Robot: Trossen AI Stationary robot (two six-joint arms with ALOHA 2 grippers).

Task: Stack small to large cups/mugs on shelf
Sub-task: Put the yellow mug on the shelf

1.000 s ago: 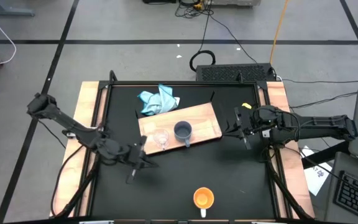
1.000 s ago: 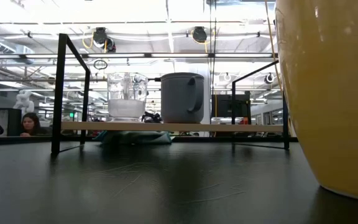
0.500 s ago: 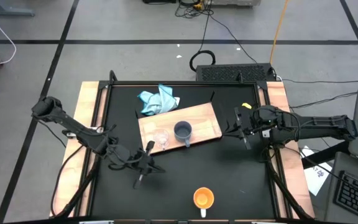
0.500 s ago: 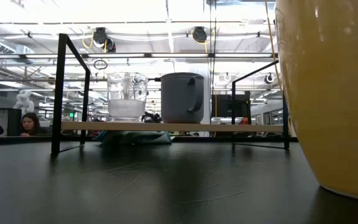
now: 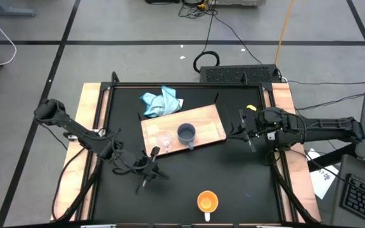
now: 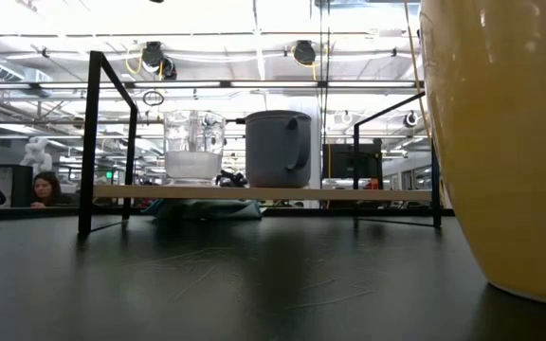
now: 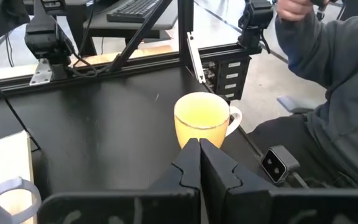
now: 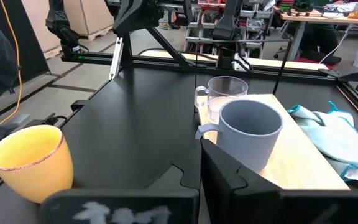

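Overhead, left pincer [image 5: 146, 179] clenched empty over the bench [image 5: 246, 183], orange mug [image 5: 207, 202] lying near at about four o'clock, handle toward six; right pincer [image 5: 244, 135] clenched, farther off beside the shelf [image 5: 209, 121]. From the left wrist, dead ahead at twelve, just beyond shut fingers [image 7: 194, 163], upright on the bench.
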